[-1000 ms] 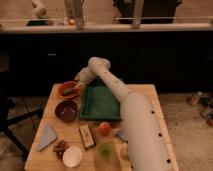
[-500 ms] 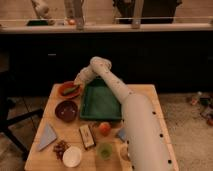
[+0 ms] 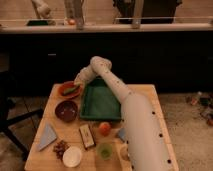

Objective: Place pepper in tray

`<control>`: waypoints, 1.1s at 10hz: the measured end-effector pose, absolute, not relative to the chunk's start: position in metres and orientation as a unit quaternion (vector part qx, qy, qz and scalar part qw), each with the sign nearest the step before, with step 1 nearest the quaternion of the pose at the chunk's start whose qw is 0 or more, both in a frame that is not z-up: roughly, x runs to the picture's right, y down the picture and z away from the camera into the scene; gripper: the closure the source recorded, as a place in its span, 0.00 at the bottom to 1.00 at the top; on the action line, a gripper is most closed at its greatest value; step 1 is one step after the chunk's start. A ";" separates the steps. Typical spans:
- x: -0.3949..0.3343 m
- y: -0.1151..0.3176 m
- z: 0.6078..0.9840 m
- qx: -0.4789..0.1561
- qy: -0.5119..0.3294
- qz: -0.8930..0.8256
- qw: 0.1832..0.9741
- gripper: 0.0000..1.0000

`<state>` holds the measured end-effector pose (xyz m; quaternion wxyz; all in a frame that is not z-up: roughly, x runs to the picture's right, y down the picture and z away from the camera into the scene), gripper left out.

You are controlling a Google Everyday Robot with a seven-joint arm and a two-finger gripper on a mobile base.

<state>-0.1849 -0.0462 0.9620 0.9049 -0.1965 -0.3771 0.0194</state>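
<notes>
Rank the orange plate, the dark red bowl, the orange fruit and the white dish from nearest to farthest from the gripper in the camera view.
The gripper hangs at the table's far left.
1. orange plate: just below it.
2. dark red bowl: left, in front of the plate.
3. orange fruit: mid-table, toward the front.
4. white dish: front left edge.

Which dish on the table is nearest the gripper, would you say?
The orange plate, left of the green tray; the gripper is over its right edge.
</notes>
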 end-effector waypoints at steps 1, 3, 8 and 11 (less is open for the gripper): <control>-0.183 -0.046 0.963 -0.197 -0.375 0.020 0.906 0.92; -0.181 -0.045 0.966 -0.199 -0.370 0.020 0.907 0.92; -0.189 -0.043 0.966 -0.205 -0.368 0.005 0.907 0.65; -0.193 -0.043 0.965 -0.209 -0.367 -0.004 0.906 0.34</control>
